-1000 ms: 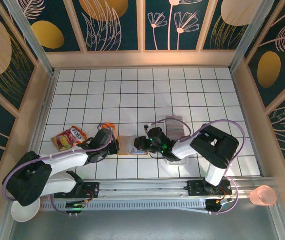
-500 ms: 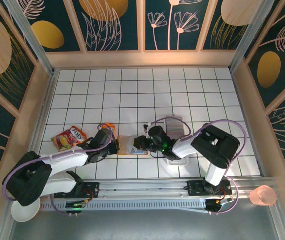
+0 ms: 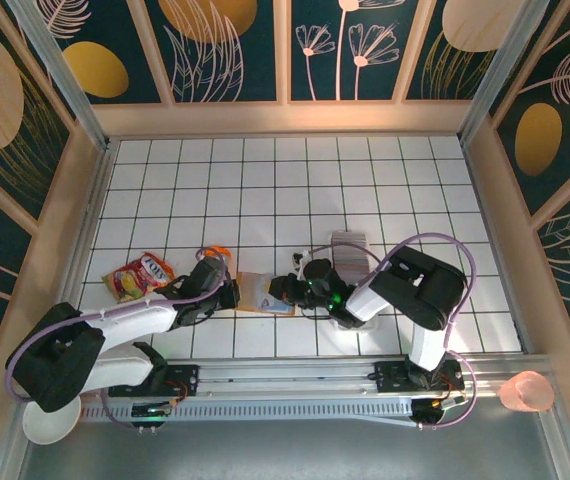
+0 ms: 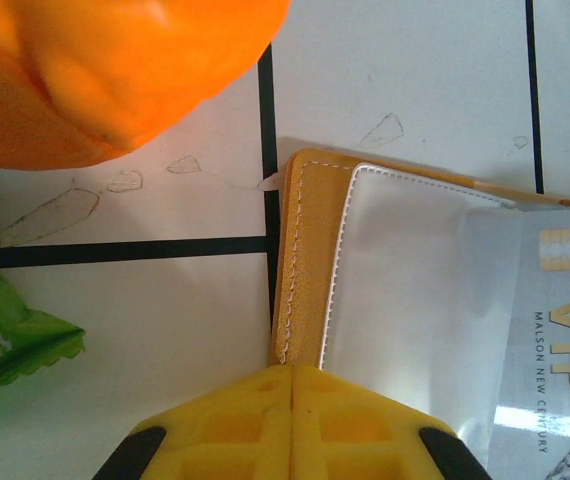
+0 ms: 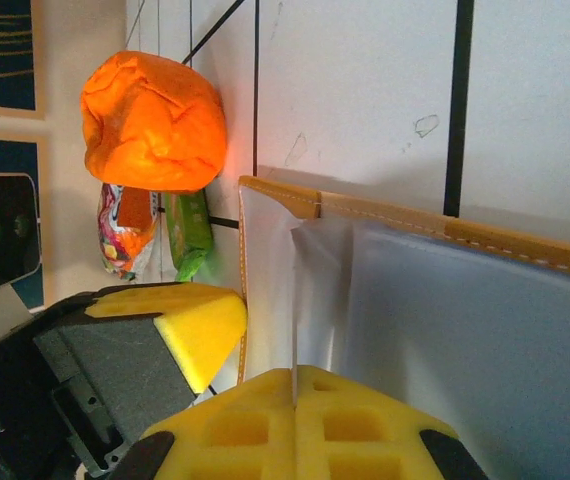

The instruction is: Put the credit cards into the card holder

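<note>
1. Across the white tiled tabletop, bare room from 9 round through 3 o'clock; crowded only toward 6 o'clock, close to the near edge.
2. At 9 o'clock of the work, left fingers pressed together and planted on the rim of the open card holder. Probably there to stop it sliding under a push from the opposite side.
3. From 3 o'clock, right fingers closed on a thin pale sheet seen edge-on, judged to be the credit card. Held low, apparently for feeding it toward the clear pocket.
4. Well apart at 9 o'clock, a red-yellow snack packet, no obstacle.
5. Holder itself flat at 6 o'clock of the tabletop, between both sets of fingers, stitched tan border toward 9, pocket toward 3.
6. At 1 o'clock of the holder, beside the right arm, a row of credit cards on edge, likely waiting their turn.
7. At 11 o'clock, an orange crumpled lump, near the holder's corner but apart; little slack there for the left arm.
8. Card overlapping the pocket, VIP print exposed; under the film or over it, cannot tell.
</note>
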